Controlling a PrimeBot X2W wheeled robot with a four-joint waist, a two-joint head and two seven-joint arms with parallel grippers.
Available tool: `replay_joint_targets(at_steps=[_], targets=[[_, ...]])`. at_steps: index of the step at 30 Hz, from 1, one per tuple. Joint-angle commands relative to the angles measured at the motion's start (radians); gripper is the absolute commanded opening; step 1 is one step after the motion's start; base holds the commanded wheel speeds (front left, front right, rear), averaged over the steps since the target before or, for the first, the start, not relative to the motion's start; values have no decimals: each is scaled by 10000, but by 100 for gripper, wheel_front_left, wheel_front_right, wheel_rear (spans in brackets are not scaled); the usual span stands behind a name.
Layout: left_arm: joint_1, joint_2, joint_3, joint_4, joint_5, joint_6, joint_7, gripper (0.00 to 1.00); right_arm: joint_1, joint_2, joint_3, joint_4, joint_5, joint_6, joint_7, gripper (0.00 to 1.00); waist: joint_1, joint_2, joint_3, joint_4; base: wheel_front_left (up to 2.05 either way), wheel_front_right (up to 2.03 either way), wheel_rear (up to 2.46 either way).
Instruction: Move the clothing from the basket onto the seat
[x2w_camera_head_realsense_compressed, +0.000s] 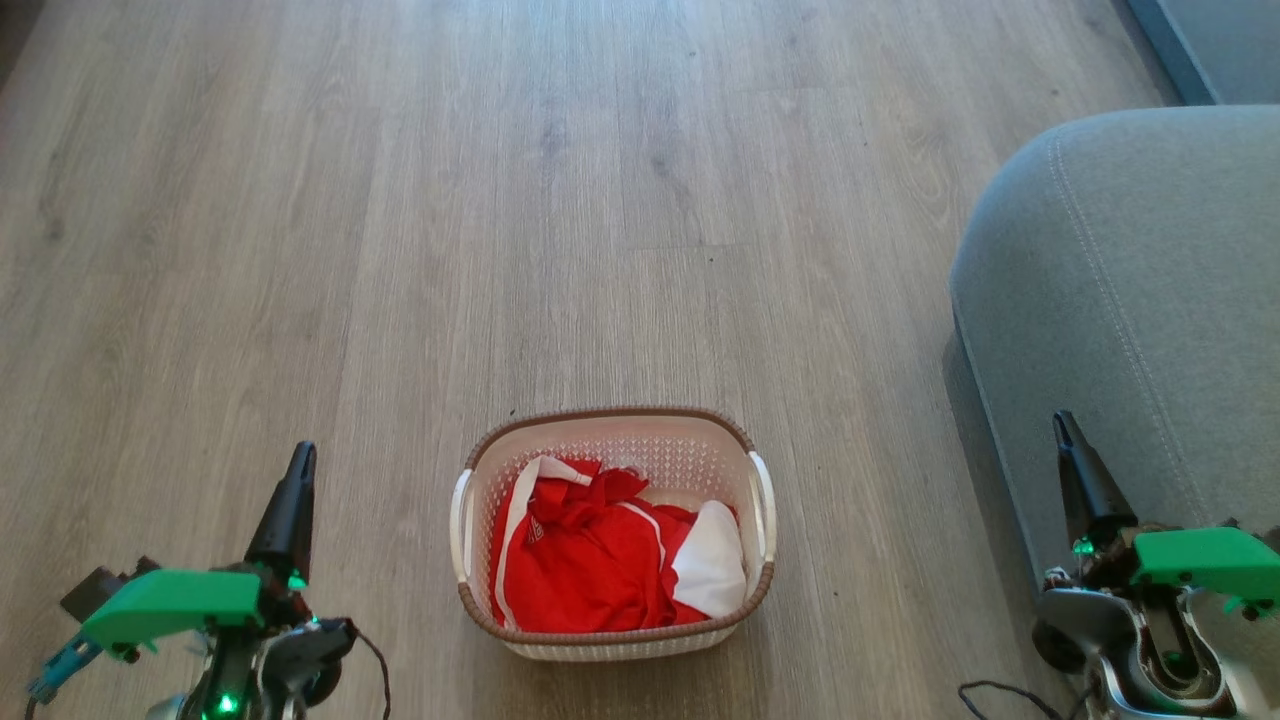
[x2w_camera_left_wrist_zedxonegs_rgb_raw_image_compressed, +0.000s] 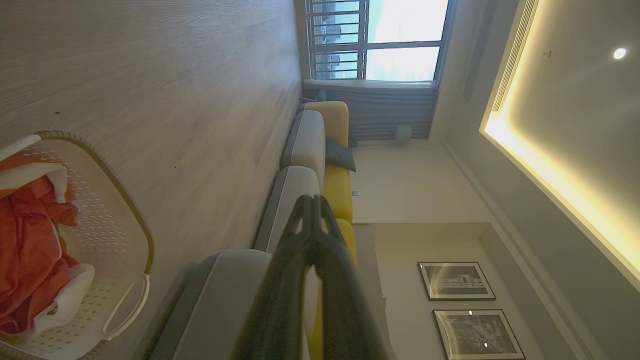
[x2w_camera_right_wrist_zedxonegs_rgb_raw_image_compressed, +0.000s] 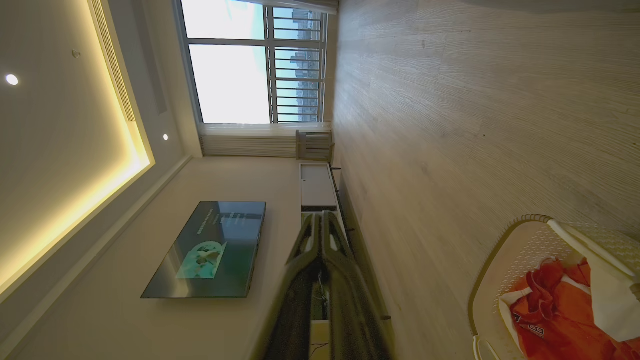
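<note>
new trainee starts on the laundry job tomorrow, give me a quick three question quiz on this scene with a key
1. True or false: the clothing already lies on the seat.
2. Where does the basket stand?
A. on the seat
B. on the wooden floor, left of the seat in the head view
C. hanging from a gripper
3. Fill in: the left gripper and the right gripper each have their fingers ___, holding nothing.

Key
1. False: it is bunched inside the basket.
2. B
3. shut
</note>
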Motion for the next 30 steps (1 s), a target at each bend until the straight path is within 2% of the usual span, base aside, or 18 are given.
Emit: replay_joint_targets(at_steps=[1, 30], targets=[[-282, 93, 337, -341, -57, -92, 71, 0, -234, -39, 177, -399, 61, 0, 52, 0, 0, 0, 0, 0, 0, 0, 0], [-282, 93, 337, -341, -57, -92, 71, 0, -234, -39, 177, -399, 61, 0, 52, 0, 0, 0, 0, 0, 0, 0, 0]])
